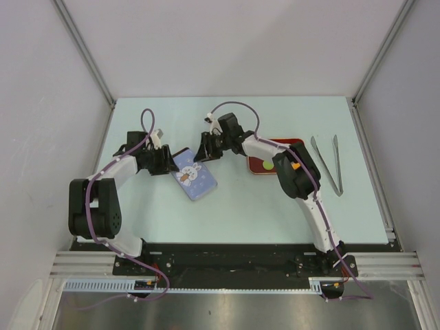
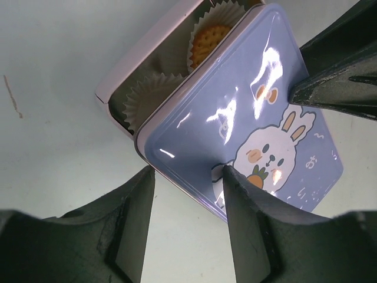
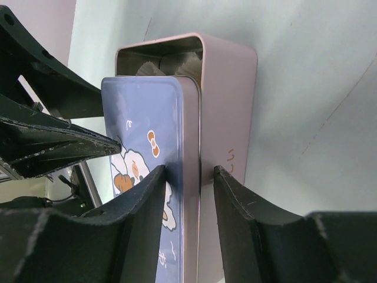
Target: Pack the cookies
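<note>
Left gripper (image 2: pixel 187 177) and right gripper (image 3: pixel 189 177) stand half-closed astride the skewed lid (image 2: pixel 247 106), grip unclear; cookies (image 2: pixel 209 38) sit in the tin (image 2: pixel 147 56) beyond the left fingers (image 2: pixel 132 224). Uneven pressing could jam it.

Both arms wore glossy white shells over their long links, broken by chunky matte-black joint housings. The left arm (image 1: pixel 117 170) had its largest black block toward eight o'clock of the overhead view. A small orange thing in the red tray showed past the right arm's black housing near three o'clock. A purple cable (image 1: pixel 146 120) ran along each arm, bowing into a loose loop near the wrist. A black base plate (image 1: pixel 227 265) lay at six o'clock. The left gripper (image 2: pixel 187 171) and right gripper (image 3: pixel 189 169) had broad, tapering black fingers (image 2: pixel 132 224) with dull, scuffed faces.
</note>
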`<state>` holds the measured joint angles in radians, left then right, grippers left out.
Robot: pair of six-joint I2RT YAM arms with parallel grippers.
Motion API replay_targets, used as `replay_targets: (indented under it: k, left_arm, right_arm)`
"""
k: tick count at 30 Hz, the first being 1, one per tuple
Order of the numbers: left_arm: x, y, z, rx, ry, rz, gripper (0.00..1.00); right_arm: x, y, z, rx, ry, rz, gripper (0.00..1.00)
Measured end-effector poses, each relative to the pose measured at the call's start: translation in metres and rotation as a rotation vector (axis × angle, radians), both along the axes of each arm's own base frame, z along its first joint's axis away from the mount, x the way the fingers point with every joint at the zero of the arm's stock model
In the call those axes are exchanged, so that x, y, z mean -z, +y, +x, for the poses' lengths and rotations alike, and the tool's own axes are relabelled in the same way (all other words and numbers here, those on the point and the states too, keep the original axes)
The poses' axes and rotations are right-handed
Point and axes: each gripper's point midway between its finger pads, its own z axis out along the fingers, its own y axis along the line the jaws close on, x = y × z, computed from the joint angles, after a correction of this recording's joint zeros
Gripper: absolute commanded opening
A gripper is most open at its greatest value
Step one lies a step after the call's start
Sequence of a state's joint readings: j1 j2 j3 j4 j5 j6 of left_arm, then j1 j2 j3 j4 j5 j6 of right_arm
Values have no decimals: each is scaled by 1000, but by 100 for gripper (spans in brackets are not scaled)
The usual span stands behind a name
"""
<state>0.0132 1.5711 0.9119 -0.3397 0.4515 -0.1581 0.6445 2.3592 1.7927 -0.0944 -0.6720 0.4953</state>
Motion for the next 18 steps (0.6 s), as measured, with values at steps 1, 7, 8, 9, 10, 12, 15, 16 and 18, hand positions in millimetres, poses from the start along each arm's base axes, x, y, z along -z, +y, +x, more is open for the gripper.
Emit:
replay_targets:
  k: [1, 7, 8, 9, 10, 12, 15, 16, 18]
  left_arm:
    - [0, 0, 1, -1, -2, 2, 54]
    - [0, 1, 2, -6, -6, 5, 54]
    - [0, 1, 3, -7, -7, 6, 54]
    - [0, 1, 3, -8, -7, 5, 54]
    - [1, 1, 3, -11, -5, 4, 54]
    - [1, 2, 5, -13, -6, 3, 54]
    - [0, 2, 7, -18, -6, 1, 54]
    - [0, 3, 8, -23, -4, -1, 54]
    - [0, 4, 9, -27, -4, -2, 54]
  right_arm:
    - [-1, 1, 1, -1, -2, 0, 43]
    - [0, 5, 5, -13, -12, -1, 45]
    - [0, 6, 5, -17, -13, -1, 45]
    - [0, 7, 6, -18, -15, 0, 45]
    - [0, 8, 6, -20, -14, -2, 46]
    - [0, 9, 8, -24, -16, -1, 46]
    - [0, 11, 9, -27, -17, -1, 46]
    - [0, 11, 10, -27, -18, -1, 46]
    - [0, 12, 11, -31, -18, -1, 46]
